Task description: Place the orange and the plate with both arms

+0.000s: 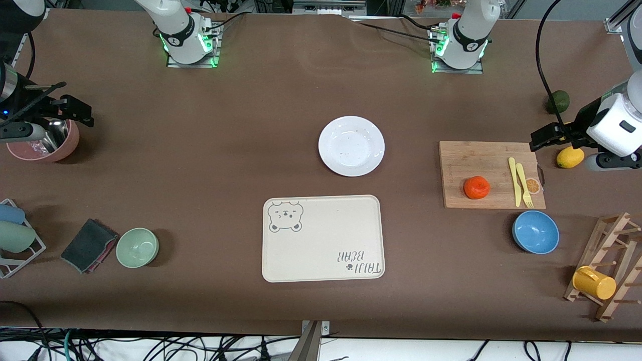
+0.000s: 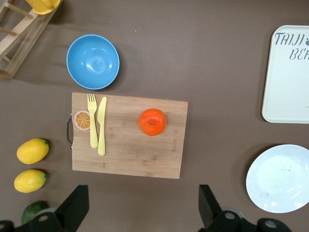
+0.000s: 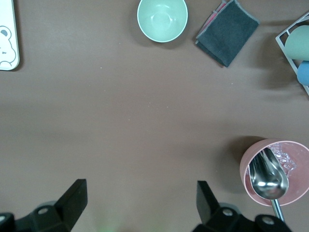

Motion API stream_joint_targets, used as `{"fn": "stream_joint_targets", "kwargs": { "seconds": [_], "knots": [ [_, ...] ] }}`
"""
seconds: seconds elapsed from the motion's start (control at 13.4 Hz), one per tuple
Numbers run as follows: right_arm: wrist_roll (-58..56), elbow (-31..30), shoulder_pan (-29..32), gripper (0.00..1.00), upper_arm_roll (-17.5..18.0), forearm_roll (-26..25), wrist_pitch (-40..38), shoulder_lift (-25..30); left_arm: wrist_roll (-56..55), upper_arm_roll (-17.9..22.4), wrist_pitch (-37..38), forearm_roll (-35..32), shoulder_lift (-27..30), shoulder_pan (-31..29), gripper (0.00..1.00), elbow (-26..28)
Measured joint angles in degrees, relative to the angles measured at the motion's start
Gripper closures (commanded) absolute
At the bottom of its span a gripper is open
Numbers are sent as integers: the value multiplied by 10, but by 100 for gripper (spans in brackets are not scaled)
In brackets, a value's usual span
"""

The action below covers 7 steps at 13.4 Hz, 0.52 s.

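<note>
Both arms wait raised at their table ends, left gripper (image 1: 544, 136) over the lemons, right gripper (image 1: 75, 111) over the pink bowl (image 1: 45, 145), each spread wide and empty; orange (image 1: 476, 187) on cutting board (image 1: 489, 155), plate (image 1: 351, 146) mid-table beside bear tray (image 1: 321, 238).

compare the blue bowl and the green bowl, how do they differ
The blue bowl is bright blue; the green bowl is pale mint. The blue bowl looks wider than the green bowl. The blue bowl sits toward the left arm's end of the table, beside the cutting board; the green bowl sits toward the right arm's end, beside a folded dark cloth. Both stand upright and empty.
</note>
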<state>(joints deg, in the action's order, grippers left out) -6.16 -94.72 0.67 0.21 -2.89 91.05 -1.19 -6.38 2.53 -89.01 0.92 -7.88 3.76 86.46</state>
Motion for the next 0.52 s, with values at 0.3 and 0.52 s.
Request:
{"fn": "stream_joint_targets", "kwargs": {
  "seconds": [0.3, 0.52],
  "knots": [
    [0, 0, 0, 0, 0, 0, 0, 0, 0, 0, 2, 0, 0, 0, 0, 0],
    [0, 0, 0, 0, 0, 0, 0, 0, 0, 0, 7, 0, 0, -1, 0, 0]
  ]
}}
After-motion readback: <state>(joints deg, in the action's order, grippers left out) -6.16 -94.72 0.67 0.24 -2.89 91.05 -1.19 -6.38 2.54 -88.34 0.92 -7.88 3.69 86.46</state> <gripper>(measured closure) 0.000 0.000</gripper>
